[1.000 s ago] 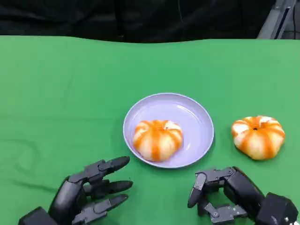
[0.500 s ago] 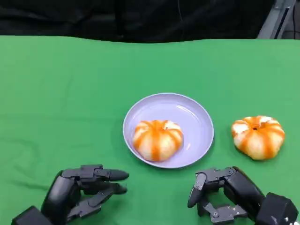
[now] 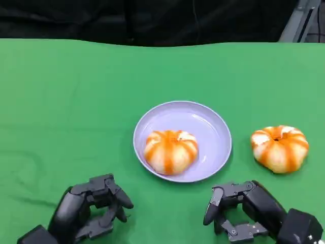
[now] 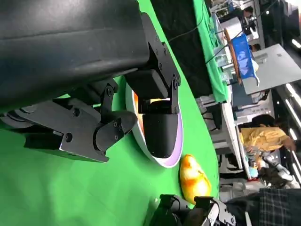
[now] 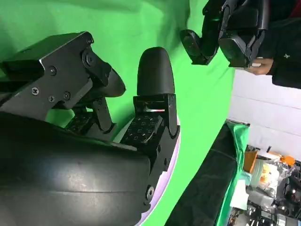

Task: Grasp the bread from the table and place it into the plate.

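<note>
Green table spans the whole work area, dark backdrop along its far edge.

Lavender plate sits near the table's middle, directly ahead of the robot. One orange-striped bread roll already lies inside it, toward the near-left part of the dish. Judged from that, one placement looks finished.

Second bread roll rests on the bare table to the right of the plate, near it but apart from the rim. It is untouched by either hand. This is likely the piece left to move.

Left hand is low at the near-left edge, well short of the plate. Its fingers are curled in on themselves with nothing between them; the left wrist view shows the same folded fingers in front of the plate rim, empty.

Right hand hovers at the near-right edge, below and to the left of the loose roll. Fingers curled nearly shut, their tips close to the thumb, holding nothing. Not in contact with roll or plate.

Progress estimate: roughly halfway if both rolls count. Remaining work: right hand reaches out to the loose roll, closes on it, carries it left over the rim, releases beside the first.
</note>
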